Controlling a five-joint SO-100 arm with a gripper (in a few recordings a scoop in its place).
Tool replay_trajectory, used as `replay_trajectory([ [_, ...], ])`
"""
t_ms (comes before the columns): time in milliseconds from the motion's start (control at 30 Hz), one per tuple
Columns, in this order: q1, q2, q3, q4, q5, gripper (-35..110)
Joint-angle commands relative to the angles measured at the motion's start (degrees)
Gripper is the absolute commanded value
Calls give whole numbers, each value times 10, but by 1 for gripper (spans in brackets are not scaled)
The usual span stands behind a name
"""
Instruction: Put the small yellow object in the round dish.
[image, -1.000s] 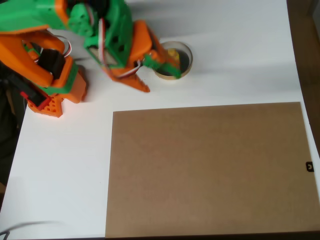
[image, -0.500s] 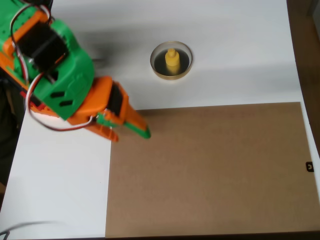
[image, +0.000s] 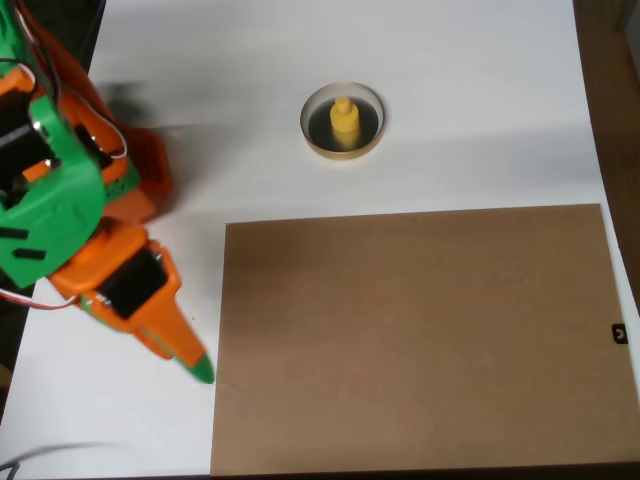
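Yellow plastic piece (image: 344, 122), small with a round base and narrower knob, stands upright inside the shallow round dish (image: 312, 135) with its cream rim and dark glossy floor, far on the white table (image: 470, 110). Well apart at the near left, beside the brown cardboard sheet (image: 420, 340), the orange-and-green gripper (image: 196, 366) has its fingers partly open, holding nothing.

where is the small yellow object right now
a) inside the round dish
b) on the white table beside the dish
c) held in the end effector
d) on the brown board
a: in the overhead view the small yellow object stands upright on the dark inside of the round dish, while the end effector sits far off at lower left near the edge of the brown board.
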Motion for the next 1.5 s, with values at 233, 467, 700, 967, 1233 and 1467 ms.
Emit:
replay_trajectory([
  [233, 140, 87, 84, -105, 103, 20],
  [467, 211, 153, 174, -168, 177, 21],
  [700, 272, 192, 235, -200, 209, 21],
  [967, 300, 372, 350, -181, 216, 21],
  [1233, 301, 547, 430, -108, 229, 22],
  [1467, 289, 558, 448, -105, 246, 17],
])
